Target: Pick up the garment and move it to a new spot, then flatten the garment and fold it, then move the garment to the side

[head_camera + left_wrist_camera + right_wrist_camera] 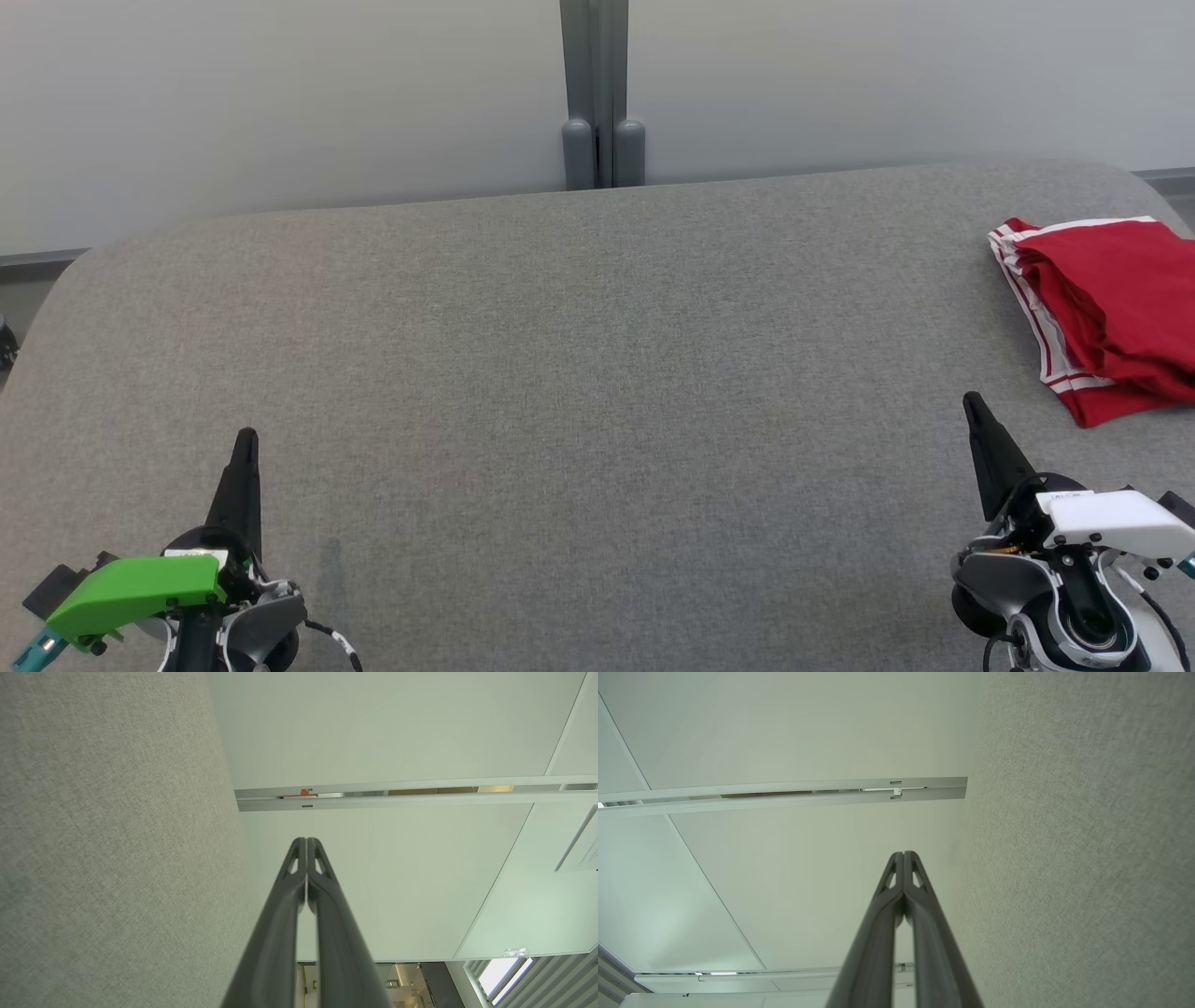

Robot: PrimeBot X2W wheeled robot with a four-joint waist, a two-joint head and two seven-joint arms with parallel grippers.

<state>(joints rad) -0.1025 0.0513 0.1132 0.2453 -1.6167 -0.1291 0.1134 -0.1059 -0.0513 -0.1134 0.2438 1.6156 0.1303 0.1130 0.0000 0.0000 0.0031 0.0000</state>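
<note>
- The red garment (pixel 1106 308) lies folded at the far right of the grey table (pixel 560 373), cut by the picture edge.
- The right gripper (pixel 971 401) points up near the garment, at its near left side, and does not touch it. Its two dark fingers are pressed together on nothing.
- The left gripper (pixel 246 437) is well apart from the garment, across the table. Its fingers are also pressed together, holding nothing.
- The garment is soft cloth in layers, with white stripes along its left hem.
- The fingers are long and tapered, with small openings near the tips.
- The table has a coarse woven grey cover and rounded corners.
- Behind the table, far to the left of the garment, a grey post (pixel 595 93) joins two pale wall panels (pixel 280 93).
</note>
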